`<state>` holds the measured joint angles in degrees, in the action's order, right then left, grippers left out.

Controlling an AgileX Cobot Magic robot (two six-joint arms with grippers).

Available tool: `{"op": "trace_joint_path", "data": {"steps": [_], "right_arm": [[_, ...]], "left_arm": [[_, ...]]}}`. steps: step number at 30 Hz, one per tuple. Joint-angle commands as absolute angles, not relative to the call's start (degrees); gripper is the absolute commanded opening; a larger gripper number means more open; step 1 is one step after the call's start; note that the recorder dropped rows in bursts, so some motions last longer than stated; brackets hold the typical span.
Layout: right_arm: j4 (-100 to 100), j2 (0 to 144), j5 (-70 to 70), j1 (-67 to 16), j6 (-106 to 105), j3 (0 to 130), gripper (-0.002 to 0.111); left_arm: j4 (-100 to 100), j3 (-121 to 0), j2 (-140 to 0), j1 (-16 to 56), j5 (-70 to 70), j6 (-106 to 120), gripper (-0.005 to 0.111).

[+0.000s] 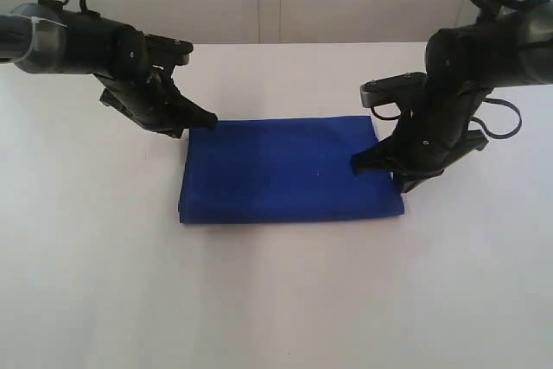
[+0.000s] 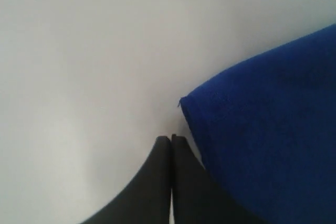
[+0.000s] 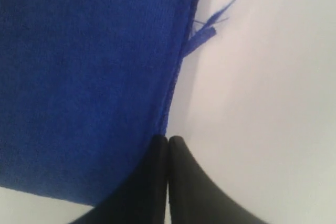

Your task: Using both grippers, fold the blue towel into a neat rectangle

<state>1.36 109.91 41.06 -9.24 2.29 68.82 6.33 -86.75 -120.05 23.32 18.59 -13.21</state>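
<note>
Lying flat near the middle of the white table (image 1: 276,300), the blue towel (image 1: 289,170) already forms a fairly tidy rectangle, its long axis running 9 o'clock to 3 o'clock in the exterior view.

The left gripper (image 1: 206,118) sits at the towel's 10 o'clock corner. Its jaws are pressed together with nothing between them, and its wrist view shows the tips (image 2: 171,139) over bare table just beside that corner. Whether they brush the cloth I cannot tell.

The right gripper (image 1: 359,164) is at the 3 o'clock short edge, about midway along it. Its jaws are likewise closed and empty, and the tips (image 3: 168,139) meet the edge line. A loose thread (image 3: 220,11) trails from that edge farther along.

Each arm is nearest its own short end — the towel lies toward 4 o'clock from the left tips and toward 9 o'clock from the right. Any further fold would, I judge, need both jaws opened first. The two grips are also mismatched, one at a corner and one at mid-edge.
</note>
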Motion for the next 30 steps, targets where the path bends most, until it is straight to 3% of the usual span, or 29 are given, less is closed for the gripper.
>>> {"op": "trace_joint_path", "data": {"steps": [1, 20, 30], "right_arm": [[-0.4, 109.8, 41.3, -9.1, 0.0, 68.5, 0.000], [-4.8, 110.1, 41.6, -9.1, -2.9, 68.5, 0.000], [-2.2, 106.6, 40.7, -6.8, 0.0, 68.5, 0.000]], "left_arm": [[4.6, -87.4, -120.7, 23.2, 17.3, -13.4, 0.000], [3.9, -87.4, -122.6, 23.2, 12.0, -13.3, 0.000], [4.1, -87.4, -117.9, 21.6, 18.0, -13.0, 0.000]]}}
